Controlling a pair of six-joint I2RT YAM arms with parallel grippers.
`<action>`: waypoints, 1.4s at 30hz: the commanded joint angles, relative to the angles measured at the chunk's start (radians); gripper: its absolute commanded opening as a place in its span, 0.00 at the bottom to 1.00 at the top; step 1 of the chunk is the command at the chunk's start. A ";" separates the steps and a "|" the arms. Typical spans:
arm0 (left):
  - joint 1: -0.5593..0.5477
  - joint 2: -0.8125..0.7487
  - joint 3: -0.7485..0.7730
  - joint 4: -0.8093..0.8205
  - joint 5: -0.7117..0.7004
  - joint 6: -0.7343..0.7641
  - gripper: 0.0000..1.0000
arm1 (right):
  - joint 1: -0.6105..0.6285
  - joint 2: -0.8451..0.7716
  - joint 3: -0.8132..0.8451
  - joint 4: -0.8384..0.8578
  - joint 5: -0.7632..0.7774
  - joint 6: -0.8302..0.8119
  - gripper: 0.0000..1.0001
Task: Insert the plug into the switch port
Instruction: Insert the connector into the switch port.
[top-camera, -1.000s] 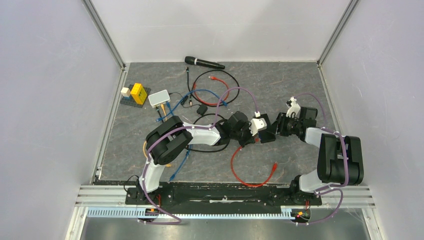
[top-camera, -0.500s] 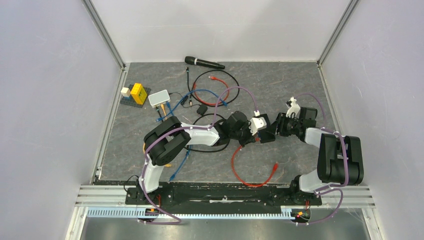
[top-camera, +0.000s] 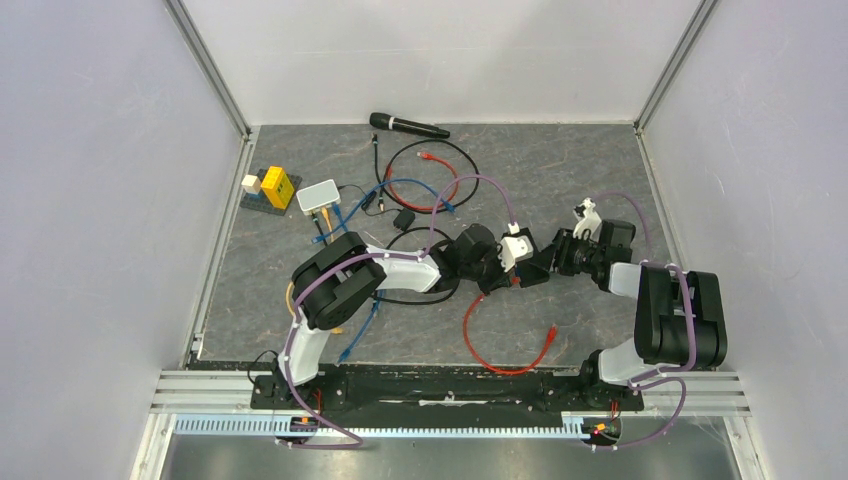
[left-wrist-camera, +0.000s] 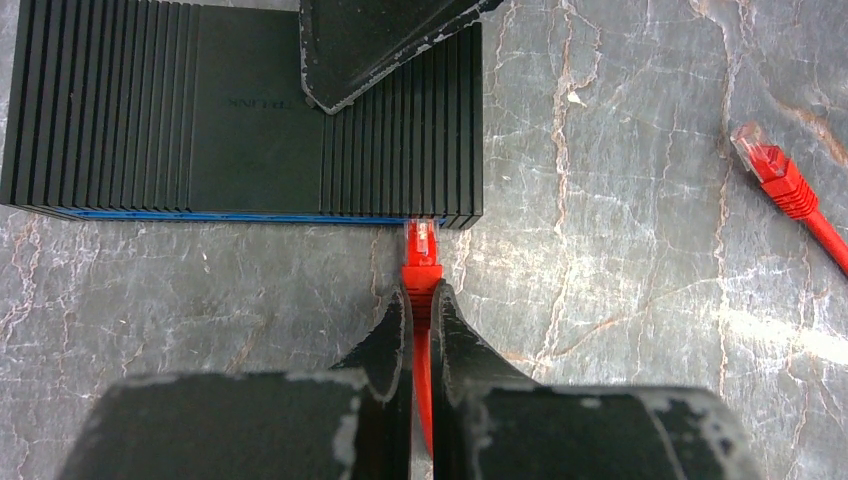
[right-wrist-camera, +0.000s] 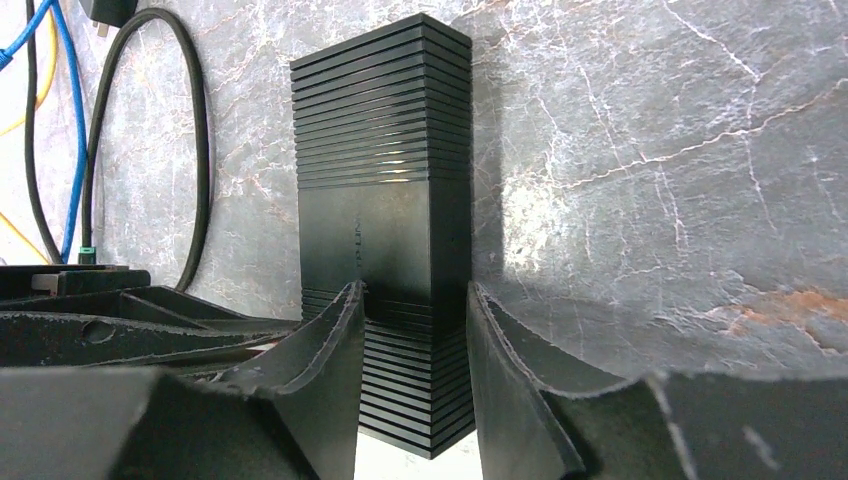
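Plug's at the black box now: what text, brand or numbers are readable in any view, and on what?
"TP-LINK": faint raised lettering, upside down in the left wrist view, on the smooth top panel of the black switch box; a probable reading only.
Smaller mark beneath it: too faint to read.
Red plug, microphone, pale box: no legible text.

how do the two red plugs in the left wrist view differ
The held plug is pinched between the left fingers; the loose plug lies free on the table. The held plug's tip meets the edge of the black box; the loose plug is well apart from it. Both are red with clear tips.
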 joint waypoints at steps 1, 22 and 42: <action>-0.005 0.034 0.058 0.126 -0.022 -0.028 0.02 | 0.026 0.053 -0.081 -0.181 0.022 -0.017 0.40; -0.017 0.078 0.134 0.210 -0.027 -0.186 0.02 | 0.140 -0.035 -0.336 0.167 0.073 0.360 0.37; -0.027 0.059 0.063 0.379 -0.192 -0.282 0.02 | 0.328 -0.056 -0.537 0.486 0.113 0.681 0.34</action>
